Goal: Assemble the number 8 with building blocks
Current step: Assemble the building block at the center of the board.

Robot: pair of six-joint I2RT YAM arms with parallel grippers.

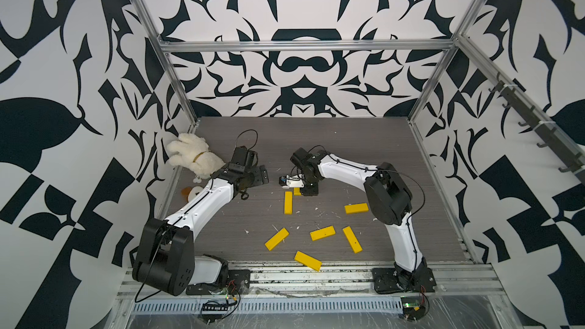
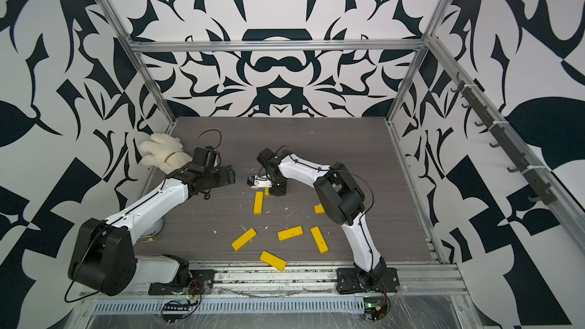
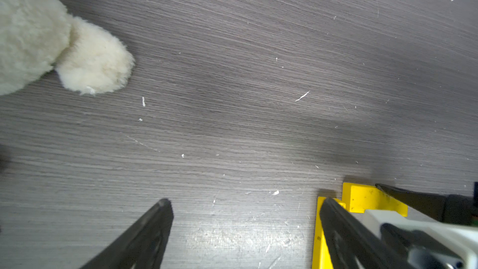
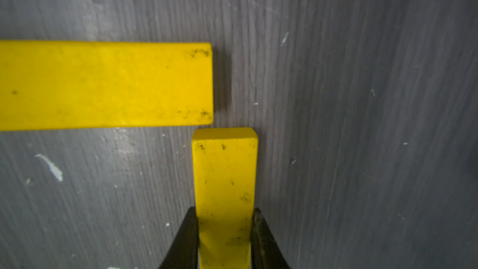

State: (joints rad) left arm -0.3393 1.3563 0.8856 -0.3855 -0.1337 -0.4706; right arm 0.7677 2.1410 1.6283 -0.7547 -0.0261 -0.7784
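Note:
Several yellow building blocks lie flat on the grey table (image 1: 364,153). My right gripper (image 4: 225,210) is shut on one block (image 4: 225,172), holding its narrow sides low over the table. That block's end sits just off the corner of a lying block (image 4: 103,85) and at a right angle to it. In both top views the right gripper (image 1: 305,193) (image 2: 274,192) covers most of the held block (image 1: 297,191), next to the lying block (image 1: 288,202). My left gripper (image 1: 264,174) (image 3: 245,200) stands open over bare table to the left. No number 8 is in view.
Loose blocks lie at the front: (image 1: 277,238), (image 1: 322,233), (image 1: 352,239), (image 1: 356,208), and one by the front rail (image 1: 307,260). A white plush toy (image 1: 193,156) (image 3: 38,34) lies at the back left beside my left arm. White scraps dot the table.

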